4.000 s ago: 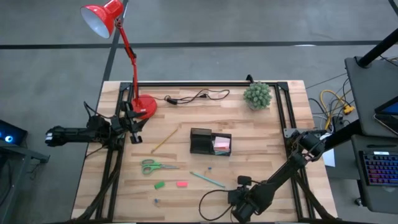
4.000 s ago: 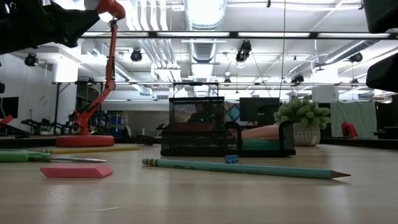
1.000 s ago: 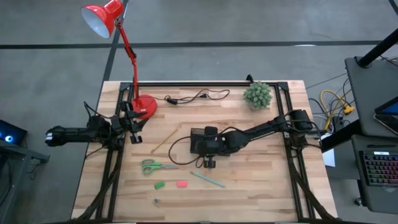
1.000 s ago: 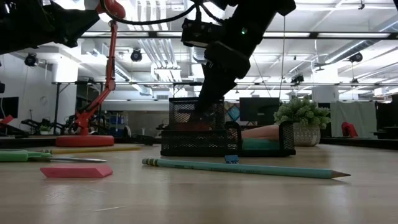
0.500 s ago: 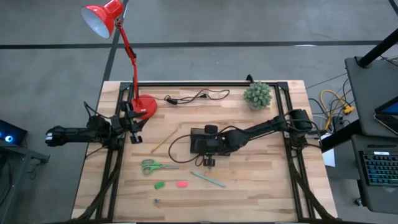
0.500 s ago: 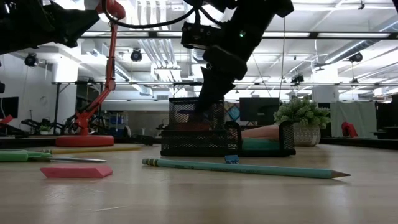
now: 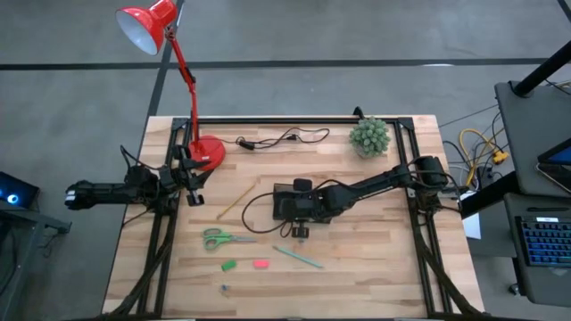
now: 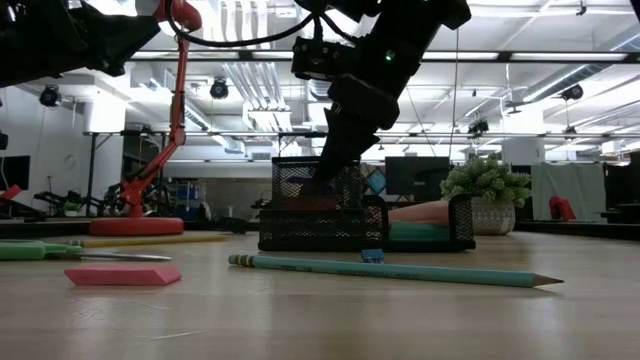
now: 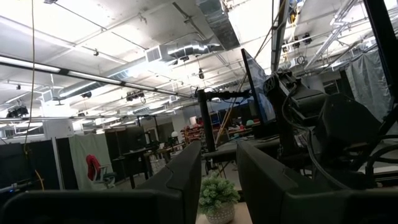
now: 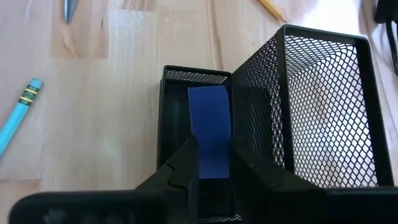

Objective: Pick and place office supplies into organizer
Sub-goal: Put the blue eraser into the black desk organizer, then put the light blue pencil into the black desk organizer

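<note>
1. Black mesh organizer [image 10: 323, 112] directly under the right pincer [image 10: 211, 146], near the table's middle.
2. Right pincer hovering above the organizer's small, low compartment, the tall mesh compartment just beside it.
3. Blue piece [image 10: 209, 118] right at the pincer's mouth, inside that small compartment; gripped or lying loose, cannot tell.
4. Teal pencil [image 7: 299, 258] flat on the wood near the right pincer, on the table's front side, apart from the organizer.
5. Green-handled scissors [image 7: 223, 238] farther from that pincer, towards the left arm's side; green piece [image 7: 229, 265] and pink eraser [image 7: 260, 264] beyond them, close to the front edge.
6. Yellow pencil [image 7: 235, 202] slanted between the two pincers, nearer the right one.
7. Left pincer [image 7: 192, 174] waiting at the table's left edge, well apart from the organizer, fingers narrowly apart and holding nothing, with the red lamp base [image 7: 208, 152] just beside it.
</note>
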Controlling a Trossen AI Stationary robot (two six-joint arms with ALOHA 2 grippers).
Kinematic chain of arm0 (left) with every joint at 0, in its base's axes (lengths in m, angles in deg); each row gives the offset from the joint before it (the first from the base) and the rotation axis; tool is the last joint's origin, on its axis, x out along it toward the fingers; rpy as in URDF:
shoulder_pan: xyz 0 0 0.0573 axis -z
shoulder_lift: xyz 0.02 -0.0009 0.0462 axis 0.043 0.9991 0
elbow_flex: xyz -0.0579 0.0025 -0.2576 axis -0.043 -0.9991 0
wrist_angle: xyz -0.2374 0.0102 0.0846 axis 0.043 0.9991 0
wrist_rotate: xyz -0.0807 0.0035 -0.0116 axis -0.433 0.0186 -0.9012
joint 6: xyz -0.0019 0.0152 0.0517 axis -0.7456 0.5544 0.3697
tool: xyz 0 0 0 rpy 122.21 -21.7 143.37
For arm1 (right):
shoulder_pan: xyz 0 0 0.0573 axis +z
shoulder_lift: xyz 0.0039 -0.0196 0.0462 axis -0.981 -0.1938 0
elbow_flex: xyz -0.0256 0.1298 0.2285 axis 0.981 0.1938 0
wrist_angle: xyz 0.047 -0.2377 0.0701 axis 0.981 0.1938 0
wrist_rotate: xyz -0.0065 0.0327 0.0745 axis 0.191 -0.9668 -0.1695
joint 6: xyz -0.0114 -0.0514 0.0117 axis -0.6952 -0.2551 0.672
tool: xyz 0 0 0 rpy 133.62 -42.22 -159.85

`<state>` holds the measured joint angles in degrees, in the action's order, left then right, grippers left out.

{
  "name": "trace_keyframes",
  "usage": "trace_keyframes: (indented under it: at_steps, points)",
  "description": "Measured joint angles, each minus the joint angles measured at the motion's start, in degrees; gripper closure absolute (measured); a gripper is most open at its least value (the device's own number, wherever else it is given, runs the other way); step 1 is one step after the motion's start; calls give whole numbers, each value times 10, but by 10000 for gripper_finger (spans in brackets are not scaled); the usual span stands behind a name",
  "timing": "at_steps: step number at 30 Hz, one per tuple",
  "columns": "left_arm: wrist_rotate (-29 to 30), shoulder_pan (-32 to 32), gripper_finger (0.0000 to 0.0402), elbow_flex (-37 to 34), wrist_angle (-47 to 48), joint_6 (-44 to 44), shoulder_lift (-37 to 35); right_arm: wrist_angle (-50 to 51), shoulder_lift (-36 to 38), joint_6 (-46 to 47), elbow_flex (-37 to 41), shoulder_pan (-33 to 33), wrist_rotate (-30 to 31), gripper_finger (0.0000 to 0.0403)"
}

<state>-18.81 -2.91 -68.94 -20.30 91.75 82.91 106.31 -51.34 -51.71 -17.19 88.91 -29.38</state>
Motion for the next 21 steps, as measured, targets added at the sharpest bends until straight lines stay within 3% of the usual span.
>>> trace_keyframes:
  at_steps: [10,21]
  points:
    - [0,0,313,0,0,0,0,-1,0,1,0,0,0,261]
    - [0,0,313,0,0,0,0,-1,1,8,-17,0,2,257]
